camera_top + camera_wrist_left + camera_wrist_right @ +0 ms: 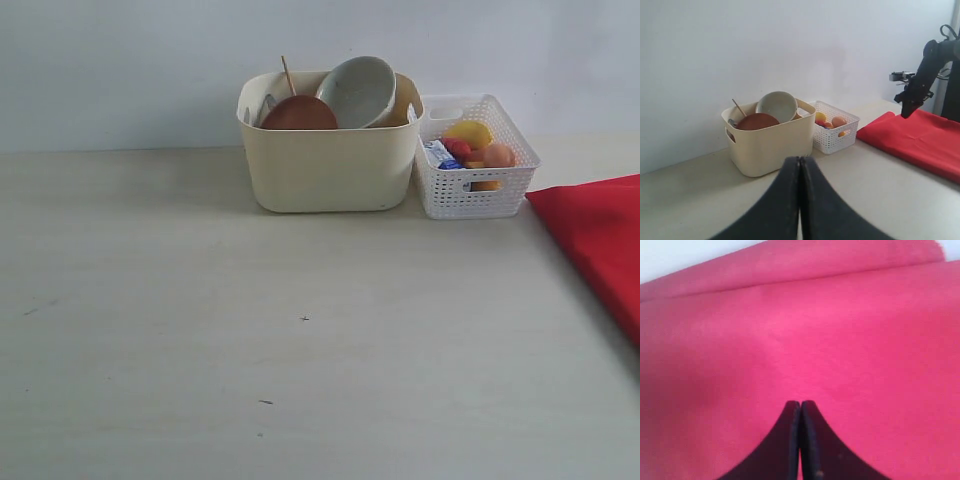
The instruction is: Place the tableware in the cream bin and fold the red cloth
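Beneath the right fingers (812, 450): red cloth (840, 340) is spread, long fold edge lying crosswise ahead
State of right fingers: pressed together, nothing pinched
Left fingers (785, 200): pressed together, well apart from red cloth

The left pincer (800, 160) and right pincer (800, 404) are smooth, curved matte black; the black right arm (921, 70) carries looping cables (947, 31).

The bin (325, 165) stands at the back of the surface (250, 350), near the wall (120, 70). In it the bowl (358, 92) leans at the right, the plate (298, 115) stands on edge to its left, and a chopstick (288, 75) rises behind the plate. The basket (480, 195) sits just beside the bin on its right, holding foods (475, 145). The cloth (600, 235) lies farther right, nearer the front.
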Controlling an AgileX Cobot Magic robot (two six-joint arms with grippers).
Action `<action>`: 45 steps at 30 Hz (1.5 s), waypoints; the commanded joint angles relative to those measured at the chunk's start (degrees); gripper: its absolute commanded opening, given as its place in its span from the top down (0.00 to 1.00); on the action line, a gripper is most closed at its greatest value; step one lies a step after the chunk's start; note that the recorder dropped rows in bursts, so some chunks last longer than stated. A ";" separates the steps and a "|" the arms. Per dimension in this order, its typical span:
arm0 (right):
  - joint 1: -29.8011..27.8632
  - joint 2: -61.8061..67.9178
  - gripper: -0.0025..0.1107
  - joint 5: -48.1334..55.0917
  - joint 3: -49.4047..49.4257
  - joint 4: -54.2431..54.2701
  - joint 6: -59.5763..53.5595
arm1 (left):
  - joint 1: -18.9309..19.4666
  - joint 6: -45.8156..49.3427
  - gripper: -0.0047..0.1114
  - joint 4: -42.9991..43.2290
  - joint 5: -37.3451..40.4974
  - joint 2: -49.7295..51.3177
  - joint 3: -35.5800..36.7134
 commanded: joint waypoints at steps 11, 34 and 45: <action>4.23 -0.15 0.98 -7.53 9.90 -10.58 1.72 | 0.14 -0.06 0.96 2.50 -6.03 -0.42 5.79; 4.23 13.54 0.98 -15.27 -3.04 1.81 7.03 | 0.14 -0.06 0.96 2.39 -7.35 -0.42 5.77; 4.23 21.95 0.98 -15.56 -17.58 6.41 8.69 | 0.14 -0.06 0.96 5.77 -8.79 -0.42 5.77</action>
